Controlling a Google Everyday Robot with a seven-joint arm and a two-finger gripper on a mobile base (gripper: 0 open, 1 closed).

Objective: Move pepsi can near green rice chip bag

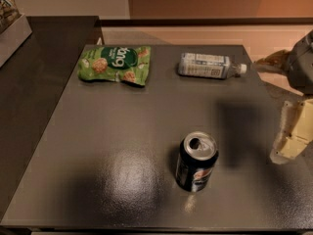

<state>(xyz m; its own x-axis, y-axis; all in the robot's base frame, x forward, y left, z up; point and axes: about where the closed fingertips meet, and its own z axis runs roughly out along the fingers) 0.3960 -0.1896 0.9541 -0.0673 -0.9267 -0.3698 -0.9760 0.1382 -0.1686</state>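
The pepsi can (196, 162) stands upright on the dark table (122, 131), right of centre and near the front edge, its silver top and logo showing. The green rice chip bag (115, 64) lies flat at the table's back left, well apart from the can. My gripper (292, 141) is at the right edge of the view, over the table's right side, to the right of the can and not touching it. Only its pale finger parts and the grey arm (303, 62) above them show.
A clear plastic bottle (209, 65) with a white label lies on its side at the back right of the table. A darker counter (44, 67) adjoins the table on the left, with a tray-like object (11, 18) at the far left corner.
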